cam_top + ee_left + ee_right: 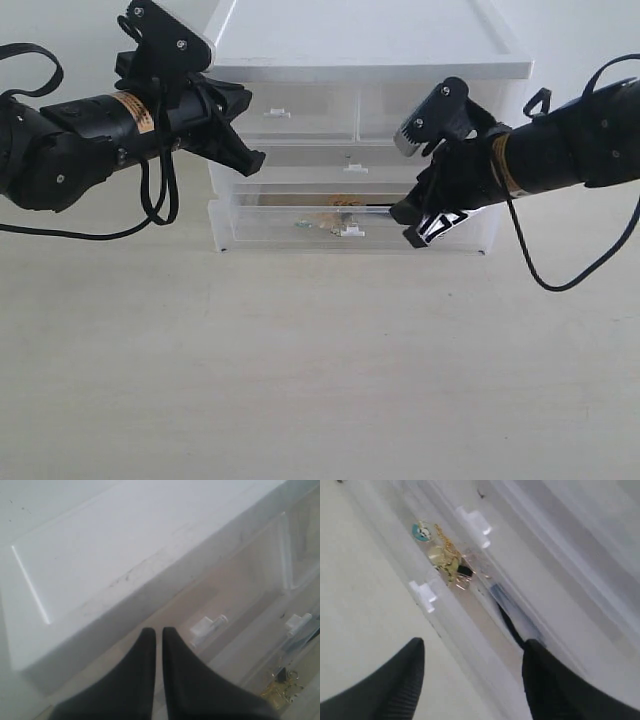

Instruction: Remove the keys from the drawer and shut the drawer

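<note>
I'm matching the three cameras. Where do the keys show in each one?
Exterior: keys in the lowest drawer, mid-picture.
Left wrist: keys, faint, just past the middle drawer's handle.
Right wrist: keys beside the middle drawer's handle.
Shared landmark: the middle drawer's handle.

The right gripper (472,677) fills the bottom of the frame, its two black fingers (395,685) standing wide apart, one at lower left and one at lower right. The front wall of the translucent drawer (465,635) runs diagonally between them. Its white tab handle (425,596) sits left of centre. Just behind the wall, in the upper-left part of the frame, lie the keys (450,562), a gold tangle with a round charm (421,531). A dark cord (506,612) runs from them towards the lower-right finger. Pale tabletop (360,605) covers the left side.
</note>
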### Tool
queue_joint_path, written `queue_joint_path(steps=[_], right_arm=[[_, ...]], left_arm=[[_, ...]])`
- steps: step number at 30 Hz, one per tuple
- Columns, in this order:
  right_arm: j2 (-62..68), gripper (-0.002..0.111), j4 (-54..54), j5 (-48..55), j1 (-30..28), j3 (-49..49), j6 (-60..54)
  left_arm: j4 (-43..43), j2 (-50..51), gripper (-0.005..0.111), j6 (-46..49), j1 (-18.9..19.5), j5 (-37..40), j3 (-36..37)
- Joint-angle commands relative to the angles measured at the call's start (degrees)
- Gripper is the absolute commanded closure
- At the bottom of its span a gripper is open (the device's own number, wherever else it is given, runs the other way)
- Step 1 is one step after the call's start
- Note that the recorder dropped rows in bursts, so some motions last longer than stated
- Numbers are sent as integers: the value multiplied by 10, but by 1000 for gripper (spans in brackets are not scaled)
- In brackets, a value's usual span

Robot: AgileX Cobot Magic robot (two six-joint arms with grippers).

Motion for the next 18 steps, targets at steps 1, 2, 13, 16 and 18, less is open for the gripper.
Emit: queue_joint_path(steps=[1,2,13,16,18], right_arm=[[-3,57,1,-56,0,-3,87],[-6,57,1,-69,0,-3,99],[-38,57,1,-111,0,-3,107],[-38,57,1,-111,0,-3,107],[-38,57,1,-107,0,-3,107]], left_arm=[[-4,2,103,2,0,-8,-2],[-4,2,103,2,0,-8,-2],[-6,2,103,2,0,-8,-2],[-6,2,103,2,0,-8,-2],[-6,2,103,2,0,-8,-2]])
